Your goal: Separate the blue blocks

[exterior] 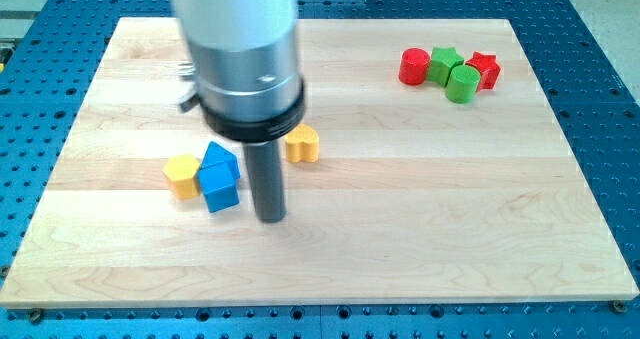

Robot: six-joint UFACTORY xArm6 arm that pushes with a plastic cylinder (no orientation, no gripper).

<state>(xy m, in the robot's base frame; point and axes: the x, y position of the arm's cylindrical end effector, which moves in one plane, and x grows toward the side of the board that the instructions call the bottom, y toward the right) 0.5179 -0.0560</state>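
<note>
Two blue blocks sit touching at the board's left centre: a blue triangular block (219,160) behind and a blue cube (221,192) in front of it. My tip (271,218) rests on the board just to the right of the blue cube, a small gap apart. A yellow hexagonal block (182,175) touches the blue blocks on their left side.
A yellow heart-shaped block (303,144) lies right of the rod. At the top right sits a cluster: a red cylinder (414,66), a green star (444,63), a green cylinder (462,84) and a red star (485,69). The wooden board (400,209) sits on a blue perforated table.
</note>
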